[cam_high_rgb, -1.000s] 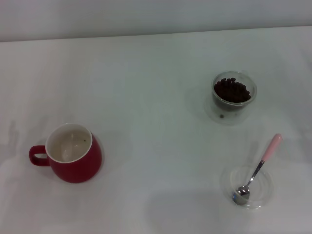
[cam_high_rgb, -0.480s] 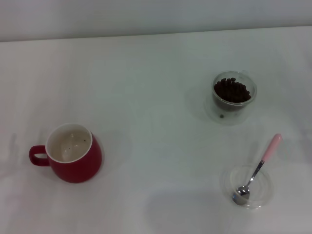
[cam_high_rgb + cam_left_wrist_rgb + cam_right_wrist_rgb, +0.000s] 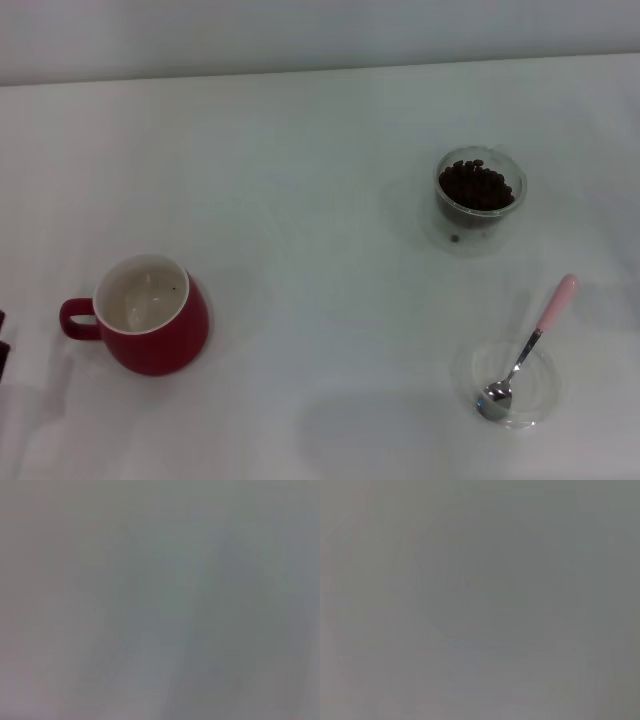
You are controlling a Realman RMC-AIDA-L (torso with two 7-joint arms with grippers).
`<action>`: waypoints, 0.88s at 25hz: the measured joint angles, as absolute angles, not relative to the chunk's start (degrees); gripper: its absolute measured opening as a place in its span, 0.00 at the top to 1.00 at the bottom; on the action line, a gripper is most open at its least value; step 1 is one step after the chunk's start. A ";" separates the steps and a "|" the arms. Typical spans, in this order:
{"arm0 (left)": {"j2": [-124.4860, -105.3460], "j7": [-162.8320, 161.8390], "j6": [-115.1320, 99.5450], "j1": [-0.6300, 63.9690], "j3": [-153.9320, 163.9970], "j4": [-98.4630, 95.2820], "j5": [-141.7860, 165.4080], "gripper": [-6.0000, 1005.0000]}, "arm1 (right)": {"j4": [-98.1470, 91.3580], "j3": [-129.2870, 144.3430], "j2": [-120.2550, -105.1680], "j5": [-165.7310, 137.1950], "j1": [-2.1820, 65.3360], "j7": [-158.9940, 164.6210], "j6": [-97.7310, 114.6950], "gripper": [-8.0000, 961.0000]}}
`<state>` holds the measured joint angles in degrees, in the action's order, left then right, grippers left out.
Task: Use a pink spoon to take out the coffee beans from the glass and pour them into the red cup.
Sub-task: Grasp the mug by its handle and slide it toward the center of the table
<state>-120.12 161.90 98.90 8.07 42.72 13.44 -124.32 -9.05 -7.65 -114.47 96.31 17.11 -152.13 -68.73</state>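
Pink spoon (image 3: 527,347) diagonal: bowl near (in dish (image 3: 542,393)), handle far-right.

No readable text, label, brand, number or sign is showing in any view. The red cup (image 3: 152,314), the glass (image 3: 480,190), the pink spoon (image 3: 527,346) and the bench (image 3: 320,130) are presenting plain, unmarked surfaces. Both wrist views are showing only a uniform grey field.
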 joint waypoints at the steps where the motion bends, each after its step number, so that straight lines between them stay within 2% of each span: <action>1: -120.11 161.89 98.14 8.03 42.75 13.70 -124.30 0.43 | -9.13 -7.67 -114.47 96.36 17.11 -152.17 -68.70 0.16; 22: -120.08 161.80 85.15 11.02 42.44 15.05 -121.03 0.44 | -9.58 -7.65 -114.52 96.27 17.93 -152.26 -67.47 0.16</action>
<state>-120.08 161.80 85.15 11.02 42.44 15.05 -121.03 -9.58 -7.65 -114.52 96.27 17.93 -152.26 -67.47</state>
